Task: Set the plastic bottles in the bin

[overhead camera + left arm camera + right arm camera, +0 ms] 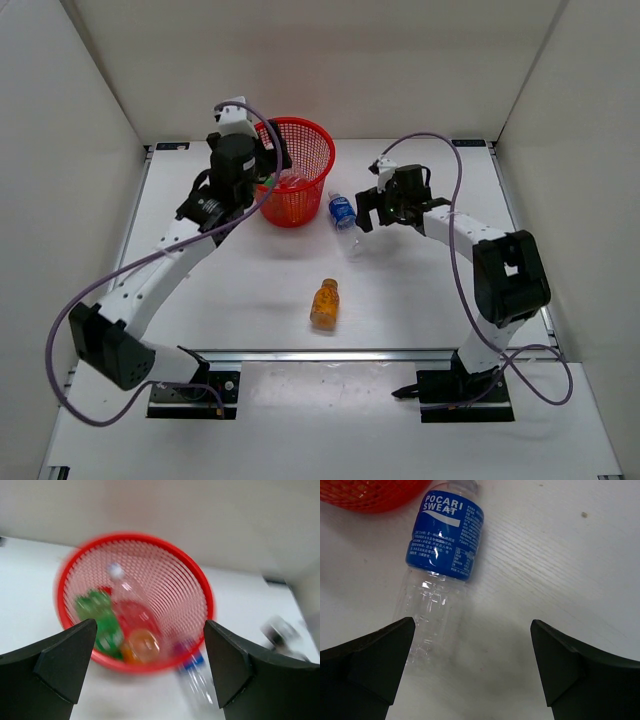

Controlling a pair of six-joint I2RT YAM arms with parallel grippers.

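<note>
The bin (310, 140) is a round red mesh basket at the back of the table. My left gripper (264, 170) hangs open over its left rim, nothing between the fingers. In the left wrist view the bin (195, 587) holds a green bottle (97, 617), a clear red-labelled bottle (129, 607) and an orange bottle (142, 646). A clear blue-labelled bottle (343, 214) lies on the table just right of the bin. My right gripper (368, 214) is open above it; the bottle (445, 540) lies toward the left finger (375, 660). Another orange bottle (324, 303) lies mid-table.
White walls enclose the table on three sides. The two arm bases sit at the near edge on the near side of a metal rail (340, 354). The bin's red mesh (370, 492) shows at the top left of the right wrist view.
</note>
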